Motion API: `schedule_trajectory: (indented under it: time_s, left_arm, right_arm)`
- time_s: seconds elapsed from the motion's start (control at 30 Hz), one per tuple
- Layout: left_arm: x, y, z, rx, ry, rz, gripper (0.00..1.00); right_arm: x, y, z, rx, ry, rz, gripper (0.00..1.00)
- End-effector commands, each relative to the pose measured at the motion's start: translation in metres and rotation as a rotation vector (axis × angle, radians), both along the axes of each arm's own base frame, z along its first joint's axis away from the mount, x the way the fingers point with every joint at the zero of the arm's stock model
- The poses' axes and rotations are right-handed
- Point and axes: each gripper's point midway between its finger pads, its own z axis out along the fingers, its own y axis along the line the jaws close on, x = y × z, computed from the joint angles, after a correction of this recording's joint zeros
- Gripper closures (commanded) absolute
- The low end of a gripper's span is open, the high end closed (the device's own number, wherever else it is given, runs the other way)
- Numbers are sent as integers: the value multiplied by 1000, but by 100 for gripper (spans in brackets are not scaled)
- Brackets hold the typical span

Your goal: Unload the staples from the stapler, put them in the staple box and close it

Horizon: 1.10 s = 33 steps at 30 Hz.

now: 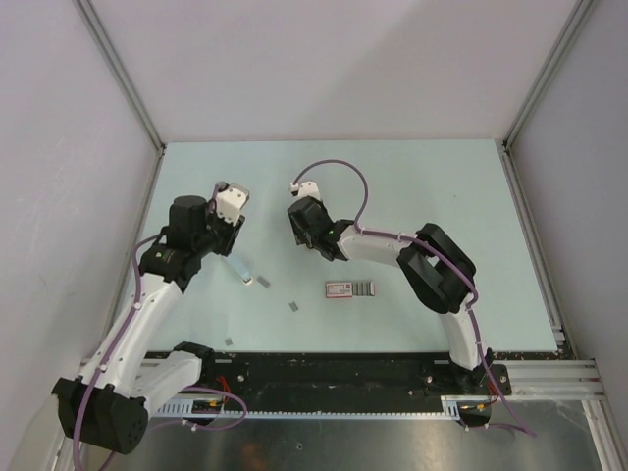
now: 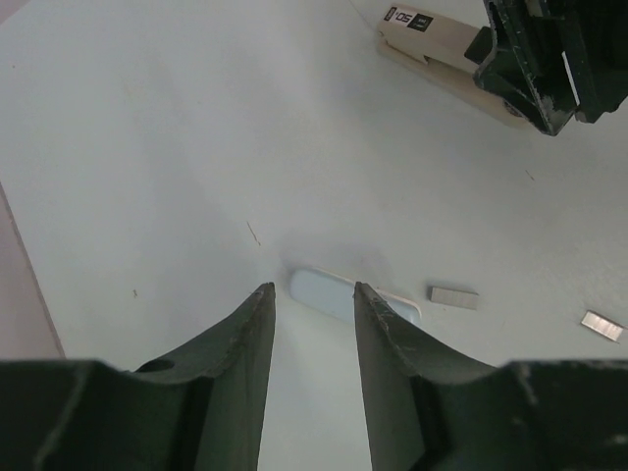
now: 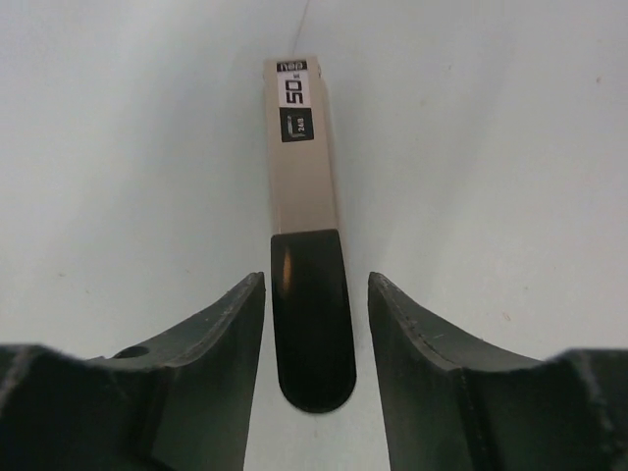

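The stapler (image 3: 302, 177) lies flat on the table, with a beige-silver body carrying a black "50" label and a black rounded end. My right gripper (image 3: 316, 280) is open, and its fingers stand on either side of the black end with a gap on each side. In the left wrist view the stapler (image 2: 437, 47) lies at the top right with the right gripper (image 2: 545, 69) over its end. In the top view the right gripper (image 1: 302, 222) hides the stapler. My left gripper (image 2: 314, 287) is open and empty; it also shows in the top view (image 1: 228, 245).
A pale blue flat piece (image 2: 334, 292) lies just ahead of the left fingertips. Loose staple strips (image 2: 453, 296) (image 2: 601, 326) lie to its right; they also show in the top view (image 1: 265, 283) (image 1: 293, 306) (image 1: 229, 341). A red-and-white packet (image 1: 349, 288) lies near the middle.
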Motion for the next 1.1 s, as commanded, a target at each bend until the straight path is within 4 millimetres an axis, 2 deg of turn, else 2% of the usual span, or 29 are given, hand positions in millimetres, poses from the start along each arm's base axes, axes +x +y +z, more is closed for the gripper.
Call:
schedule_trajectory:
  time_s: [0.0, 0.1, 0.23, 0.27, 0.37, 0.43, 0.5, 0.7, 0.77, 0.87, 1.07]
  left_arm:
    - [-9, -2, 7, -43, -10, -7, 57]
    - [-14, 0, 14, -43, -35, -6, 56]
    - [-20, 4, 27, -45, -56, 12, 55]
    - [-21, 5, 31, -51, -61, 25, 52]
    - [-24, 14, 38, -68, -70, 92, 28]
    - [-27, 18, 40, -77, -64, 125, 15]
    - [-31, 20, 39, -82, -51, 134, 11]
    - [-46, 21, 33, -51, -55, 89, 8]
    - [-47, 24, 27, -27, -47, 90, 8]
    - [-44, 28, 20, -10, -23, 107, 8]
    - [-36, 29, 19, -20, 3, 111, 4]
  right_arm:
    - [-9, 0, 18, 33, 34, 6, 47]
    - [-14, -2, 20, 39, 60, 2, 42]
    - [-23, -12, 33, 42, 84, -22, 28]
    - [-26, -15, 37, 42, 88, -29, 25]
    - [-38, -28, 54, 42, 82, -43, 22]
    - [-48, -40, 56, 24, 80, -49, 22]
    - [-58, -54, 52, -7, 88, -68, 24]
    - [-84, -103, 22, -39, 148, -152, 31]
    - [-92, -111, 16, -48, 151, -155, 33]
    - [-104, -100, 24, -60, 99, -106, 35]
    - [-124, -38, 63, 58, 7, 91, 37]
